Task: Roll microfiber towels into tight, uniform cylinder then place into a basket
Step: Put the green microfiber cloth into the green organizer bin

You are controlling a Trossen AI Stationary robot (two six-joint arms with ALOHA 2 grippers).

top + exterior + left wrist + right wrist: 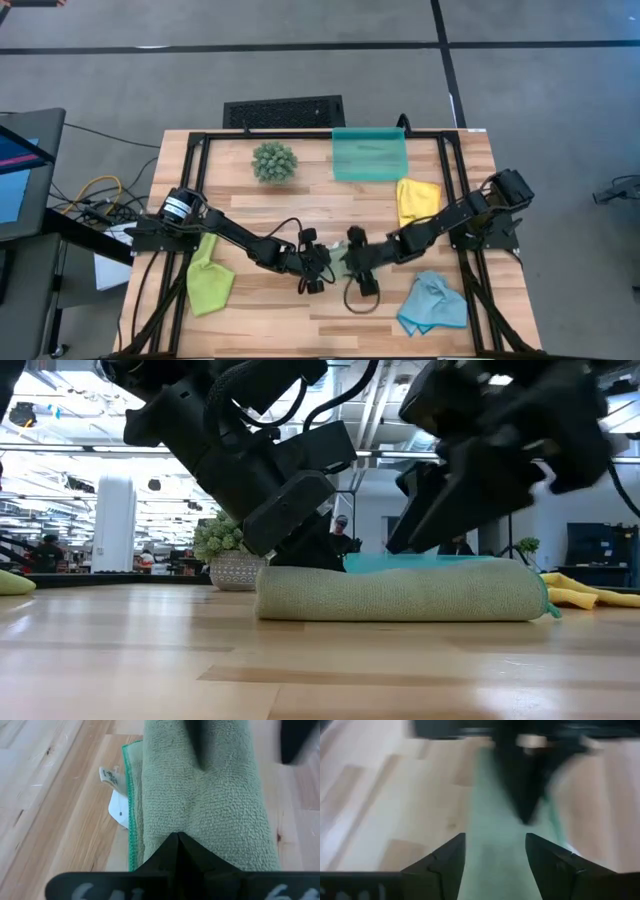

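We see sage green towel (400,592) rolled into cylinder, lying flat on tabletop (300,670) near front middle; long axis runs from one arm toward other, left to right in high view; left end effector (177,840) closed narrow, tips pressed on roll's end; right end effector (495,852) spread wide over opposite end, gripping nothing; teal basket (369,154) well apart at back edge.
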